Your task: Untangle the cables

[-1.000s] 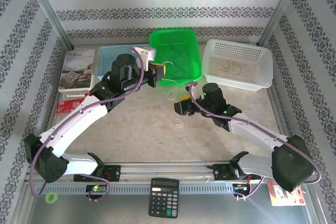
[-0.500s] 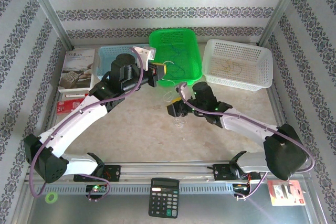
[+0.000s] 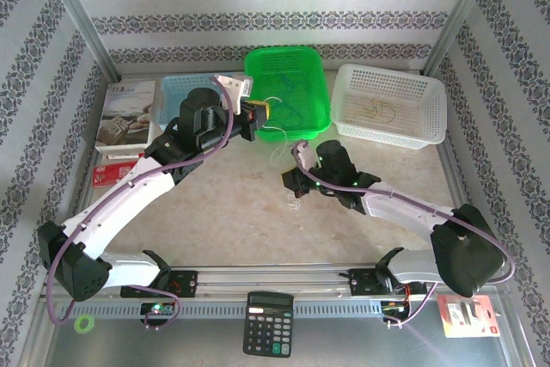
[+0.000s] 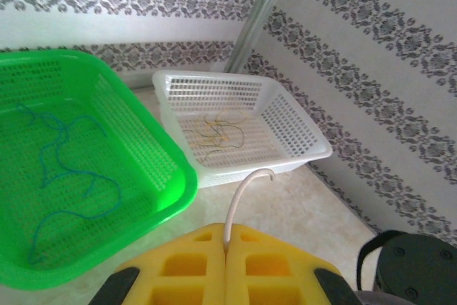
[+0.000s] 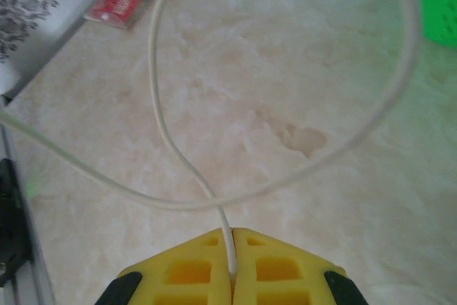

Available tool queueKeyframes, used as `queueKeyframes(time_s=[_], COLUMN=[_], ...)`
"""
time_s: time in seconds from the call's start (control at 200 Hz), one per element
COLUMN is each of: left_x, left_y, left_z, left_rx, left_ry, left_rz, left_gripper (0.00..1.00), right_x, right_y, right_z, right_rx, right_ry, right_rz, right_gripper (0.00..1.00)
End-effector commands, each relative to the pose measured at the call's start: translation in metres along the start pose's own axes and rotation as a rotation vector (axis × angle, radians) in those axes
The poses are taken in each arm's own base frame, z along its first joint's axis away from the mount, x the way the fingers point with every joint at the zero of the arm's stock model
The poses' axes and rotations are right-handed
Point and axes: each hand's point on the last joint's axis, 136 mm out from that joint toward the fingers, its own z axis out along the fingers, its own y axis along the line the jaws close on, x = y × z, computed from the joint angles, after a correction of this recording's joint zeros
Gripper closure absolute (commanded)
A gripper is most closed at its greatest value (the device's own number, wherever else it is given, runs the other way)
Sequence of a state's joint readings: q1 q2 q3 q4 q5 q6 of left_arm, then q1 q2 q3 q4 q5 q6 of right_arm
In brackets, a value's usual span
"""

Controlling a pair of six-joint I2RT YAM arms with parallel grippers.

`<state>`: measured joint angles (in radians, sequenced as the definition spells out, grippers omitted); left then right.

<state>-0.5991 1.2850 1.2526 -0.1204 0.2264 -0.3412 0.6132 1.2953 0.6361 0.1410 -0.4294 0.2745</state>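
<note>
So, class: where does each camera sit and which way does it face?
Top external: above and behind, looking down the table; left arm and right arm show.
Left wrist: on that arm, faces green basket and white basket; left fingers pinch a white cable.
Right wrist: on that arm, looks down at the table; right fingers pinch white cable.
Shared: green basket and white basket, top and left wrist.
</note>
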Motion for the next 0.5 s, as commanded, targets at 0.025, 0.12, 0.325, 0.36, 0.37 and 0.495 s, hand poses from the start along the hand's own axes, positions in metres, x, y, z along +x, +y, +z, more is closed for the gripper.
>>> queueKeyframes(time_s=[0.025, 0.12, 0.325, 0.36, 0.37, 0.495], left_x=[-0.048, -0.066, -0.104, -0.109, -0.110, -0.128], left_y=[0.016, 0.037, 0.085, 0.091, 0.093, 0.111], left_z=[-0.026, -0.036, -0.061, -0.064, -0.065, -0.075], left_rx=[-0.099, -0.151, -0.258, -0.277, -0.282, -0.328], left_ry=[-0.136, -0.178, -0.290, -0.308, -0.312, -0.369], left_rz=[0.079, 0.061, -0.007, -0.010, -0.013, -0.039], left_gripper=[1.00, 1.00, 1.00, 1.00, 1.00, 1.00], right_x=[0.008, 0.016, 0.030, 0.032, 0.032, 0.038], right_y=[-0.039, -0.064, -0.097, -0.101, -0.102, -0.112], right_z=[-0.010, -0.020, -0.039, -0.042, -0.043, -0.049], right_rx=[0.137, 0.214, 0.324, 0.337, 0.342, 0.372], right_ry=[-0.057, -0.085, -0.130, -0.136, -0.138, -0.151], right_rz=[0.098, 0.172, 0.277, 0.289, 0.294, 0.339], right_gripper=[1.00, 1.00, 1.00, 1.00, 1.00, 1.00])
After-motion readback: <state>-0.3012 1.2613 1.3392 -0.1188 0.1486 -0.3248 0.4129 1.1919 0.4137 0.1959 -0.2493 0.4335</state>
